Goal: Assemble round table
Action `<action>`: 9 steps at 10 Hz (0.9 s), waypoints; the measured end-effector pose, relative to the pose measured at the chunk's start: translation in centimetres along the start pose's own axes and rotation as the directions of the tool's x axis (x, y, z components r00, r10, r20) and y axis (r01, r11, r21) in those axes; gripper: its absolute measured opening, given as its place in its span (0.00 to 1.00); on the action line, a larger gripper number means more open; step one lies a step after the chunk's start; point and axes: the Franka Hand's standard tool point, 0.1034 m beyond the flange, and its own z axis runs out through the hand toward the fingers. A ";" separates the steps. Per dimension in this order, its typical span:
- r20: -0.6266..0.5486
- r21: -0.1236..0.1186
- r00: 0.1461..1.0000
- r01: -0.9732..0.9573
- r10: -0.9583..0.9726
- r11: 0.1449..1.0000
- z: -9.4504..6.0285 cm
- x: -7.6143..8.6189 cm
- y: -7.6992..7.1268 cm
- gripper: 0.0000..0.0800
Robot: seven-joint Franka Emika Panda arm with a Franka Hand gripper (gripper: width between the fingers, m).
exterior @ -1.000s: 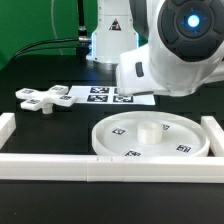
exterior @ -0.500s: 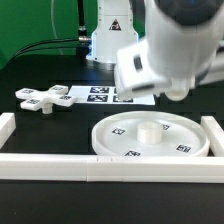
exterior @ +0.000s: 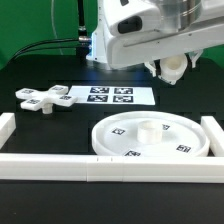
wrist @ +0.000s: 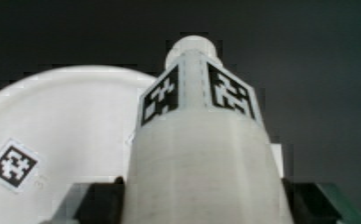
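The large rimmed round disc [exterior: 150, 137] lies flat near the front rail, with a low round hub at its centre. The cross-shaped four-arm piece [exterior: 42, 98] lies on the table at the exterior view's left. My gripper [exterior: 172, 70] hangs high above the table, behind the disc towards the exterior view's right. In the wrist view my gripper [wrist: 198, 205] is shut on the short cylindrical post [wrist: 198, 130], which carries square tags and juts out from between the dark fingers [wrist: 92, 202]. Part of the disc [wrist: 52, 120] shows beyond the post.
The marker board [exterior: 110, 96] lies flat behind the disc. Long white border rails run along the front [exterior: 100, 166], the exterior view's left [exterior: 5, 126] and right [exterior: 213, 132]. The arm's white base [exterior: 108, 40] stands at the back.
The arm has risen and drawn back from low over the marker board's right end, so the disc and the marker board now show in full. The disc and the cross piece have not moved.
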 end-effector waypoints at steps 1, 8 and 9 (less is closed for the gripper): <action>-0.056 -0.011 0.998 0.001 -0.002 1.000 0.0 0.4 0.2 0.51; -0.528 -0.135 0.843 0.040 -0.106 0.990 -2.1 3.4 2.5 0.51; -0.580 -0.188 0.797 0.074 -0.172 0.979 -2.5 4.0 2.8 0.51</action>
